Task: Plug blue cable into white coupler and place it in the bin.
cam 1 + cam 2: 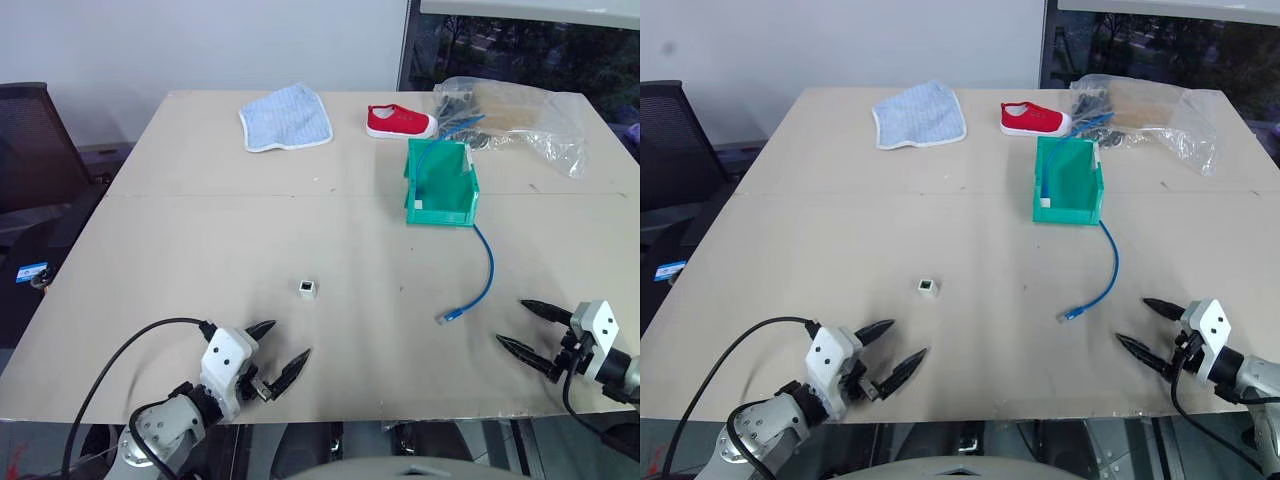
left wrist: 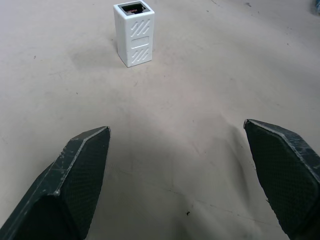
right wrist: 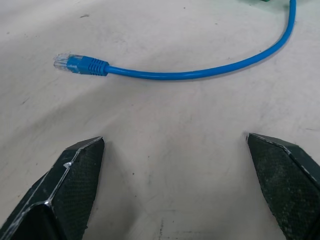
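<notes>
The white coupler [image 1: 307,289] stands upright on the bare tabletop [image 1: 200,240], socket opening facing up, apart from every other item. The left gripper [image 1: 281,350] rests low near the tabletop's near edge, just short of the coupler; its two black fingers [image 2: 75,175] are spread wide with nothing between them.

The blue cable [image 1: 485,270] runs out from under the bin [image 1: 440,183], at its front right corner, and curves across the tabletop toward the near edge. Its free end, a clear plug [image 3: 62,61] with a blue boot, lies flat on the surface. The right gripper [image 1: 520,325] sits near that plug, not touching it; its fingers [image 3: 280,170] are likewise spread wide and empty.

The green bin stands upright toward the far right of the tabletop. Behind it lie a red shoe [image 1: 400,121], a crumpled clear plastic bag [image 1: 520,120] holding bundled items, and a light blue cloth [image 1: 286,117] further left. A dark chair [image 1: 35,140] stands off the tabletop's left side.
</notes>
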`<state>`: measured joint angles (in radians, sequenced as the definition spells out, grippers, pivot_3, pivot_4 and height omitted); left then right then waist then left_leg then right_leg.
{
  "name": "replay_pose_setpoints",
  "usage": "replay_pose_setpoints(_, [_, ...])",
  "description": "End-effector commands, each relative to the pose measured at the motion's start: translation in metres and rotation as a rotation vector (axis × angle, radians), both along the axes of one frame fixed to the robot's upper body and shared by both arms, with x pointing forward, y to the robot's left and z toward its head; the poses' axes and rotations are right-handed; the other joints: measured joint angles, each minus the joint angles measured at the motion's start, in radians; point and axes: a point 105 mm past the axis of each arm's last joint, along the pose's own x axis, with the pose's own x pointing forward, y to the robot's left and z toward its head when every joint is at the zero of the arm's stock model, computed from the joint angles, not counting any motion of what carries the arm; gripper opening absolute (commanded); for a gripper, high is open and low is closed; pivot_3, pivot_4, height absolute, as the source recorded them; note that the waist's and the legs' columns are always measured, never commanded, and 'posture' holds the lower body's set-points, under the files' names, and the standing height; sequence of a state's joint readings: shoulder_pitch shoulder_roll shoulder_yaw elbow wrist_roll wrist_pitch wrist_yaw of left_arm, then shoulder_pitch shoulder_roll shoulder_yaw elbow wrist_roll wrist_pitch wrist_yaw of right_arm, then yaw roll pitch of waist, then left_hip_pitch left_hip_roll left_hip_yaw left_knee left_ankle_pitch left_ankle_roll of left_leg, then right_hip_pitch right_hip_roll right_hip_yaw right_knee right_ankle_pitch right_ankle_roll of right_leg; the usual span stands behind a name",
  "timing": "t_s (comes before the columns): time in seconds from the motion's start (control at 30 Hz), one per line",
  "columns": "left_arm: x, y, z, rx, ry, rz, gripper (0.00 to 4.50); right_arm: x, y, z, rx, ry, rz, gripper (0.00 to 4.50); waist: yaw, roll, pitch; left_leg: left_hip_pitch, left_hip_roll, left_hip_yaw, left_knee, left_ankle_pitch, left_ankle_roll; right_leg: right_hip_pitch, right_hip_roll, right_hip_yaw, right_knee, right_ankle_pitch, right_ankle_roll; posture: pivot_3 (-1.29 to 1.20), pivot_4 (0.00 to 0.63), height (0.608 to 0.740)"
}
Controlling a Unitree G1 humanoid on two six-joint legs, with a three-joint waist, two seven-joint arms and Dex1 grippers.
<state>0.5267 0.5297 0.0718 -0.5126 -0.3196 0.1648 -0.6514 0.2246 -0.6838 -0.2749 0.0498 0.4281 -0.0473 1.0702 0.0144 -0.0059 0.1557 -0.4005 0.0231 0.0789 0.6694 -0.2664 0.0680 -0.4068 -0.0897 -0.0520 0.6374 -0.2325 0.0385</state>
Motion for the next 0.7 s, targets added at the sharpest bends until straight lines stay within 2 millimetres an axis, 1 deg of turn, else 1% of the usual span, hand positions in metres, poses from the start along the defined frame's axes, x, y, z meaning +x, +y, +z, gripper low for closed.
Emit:
replay_pose_setpoints(0.03, [0.007, -0.008, 0.025, -0.015, -0.05, -0.106, 4.4, 0.007, 0.008, 0.029, -0.054, -0.077, 0.102, 4.48, 0.0, 0.001, 0.001, 0.0, 0.0, 0.0, 0.0, 0.0, 0.0, 0.0, 0.0, 0.0, 0.0, 0.0, 0.0, 0.0, 0.15, 0.74])
replay_pose_setpoints(0.13, [0.016, -0.018, 0.046, 0.023, -0.093, -0.257, 4.4, 0.013, 0.024, 0.037, -0.09, -0.073, 0.207, 4.48, 0.003, 0.0, 0.001, 0.0, 0.0, -0.001, 0.0, 0.001, 0.001, 0.0, 0.0, -0.002, 0.0, 0.0, 0.0, 0.0, 0.15, 0.74])
replay_pose_setpoints(0.17, [0.018, -0.025, 0.057, 0.029, -0.106, -0.339, 4.4, 0.015, 0.031, 0.037, -0.113, -0.06, 0.26, 4.48, 0.002, 0.0, 0.001, -0.001, 0.0, -0.001, 0.0, 0.001, 0.001, 0.0, 0.001, -0.002, 0.0, 0.0, 0.0, 0.0, 0.15, 0.74])
replay_pose_setpoints(0.23, [0.021, -0.037, 0.074, 0.048, -0.119, -0.486, 4.4, 0.017, 0.044, 0.032, -0.178, -0.024, 0.365, 4.48, 0.001, 0.0, 0.001, -0.001, 0.0, -0.001, 0.0, 0.001, 0.001, 0.0, 0.001, -0.003, 0.0, 0.0, 0.0, 0.0, 0.15, 0.74])
replay_pose_setpoints(0.27, [0.022, -0.043, 0.079, 0.064, -0.125, -0.549, 4.4, 0.018, 0.05, 0.029, -0.2, -0.006, 0.414, 4.48, 0.001, 0.0, 0.001, -0.002, 0.0, -0.001, 0.001, 0.001, 0.001, 0.0, 0.001, -0.003, 0.0, 0.0, 0.0, 0.0, 0.15, 0.74])
replay_pose_setpoints(0.37, [0.025, -0.057, 0.09, 0.093, -0.125, -0.677, 4.4, 0.022, 0.062, 0.023, -0.223, 0.029, 0.504, 4.48, 0.0, 0.0, 0.002, -0.002, -0.001, 0.0, 0.001, 0.001, 0.002, 0.0, 0.002, -0.005, 0.0, 0.0, 0.0, 0.0, 0.15, 0.74])
replay_pose_setpoints(0.43, [0.024, -0.063, 0.095, 0.121, -0.119, -0.753, 4.4, 0.023, 0.067, 0.018, -0.27, 0.05, 0.572, 4.48, -0.001, -0.002, 0.003, -0.002, -0.001, 0.002, 0.001, 0.001, 0.002, 0.0, 0.006, -0.004, 0.0, 0.001, 0.002, 0.0, 0.15, 0.74])
replay_pose_setpoints(0.57, [0.026, -0.066, 0.101, 0.162, -0.1, -0.807, 4.4, 0.029, 0.07, 0.014, -0.321, 0.07, 0.636, 4.48, -0.001, -0.003, 0.004, -0.003, -0.001, 0.002, 0.001, 0.003, -0.002, -0.001, 0.009, -0.003, 0.0, 0.002, 0.004, 0.0, 0.15, 0.74])
replay_pose_setpoints(0.6, [0.026, -0.066, 0.102, 0.167, -0.098, -0.809, 4.4, 0.031, 0.071, 0.015, -0.326, 0.068, 0.643, 3.91, -0.001, -0.003, 0.004, -0.002, -0.001, 0.003, 0.001, 0.003, -0.002, -0.001, 0.009, -0.003, 0.0, 0.002, 0.004, 0.0, 0.15, 0.74])
replay_pose_setpoints(0.67, [0.026, -0.065, 0.103, 0.168, -0.093, -0.811, 4.4, 0.033, 0.072, 0.016, -0.334, 0.064, 0.656, 3.27, -0.001, -0.003, 0.005, -0.002, 0.0, 0.002, 0.001, 0.003, -0.003, -0.001, 0.009, -0.003, 0.0, 0.002, 0.004, 0.0, 0.15, 0.74])
replay_pose_setpoints(0.7, [0.026, -0.065, 0.103, 0.169, -0.088, -0.81, 4.4, 0.034, 0.074, 0.016, -0.337, 0.064, 0.663, 2.72, -0.001, -0.003, 0.005, -0.002, 0.0, 0.002, 0.001, 0.003, -0.003, -0.001, 0.01, -0.003, 0.0, 0.002, 0.004, 0.0, 0.15, 0.74])
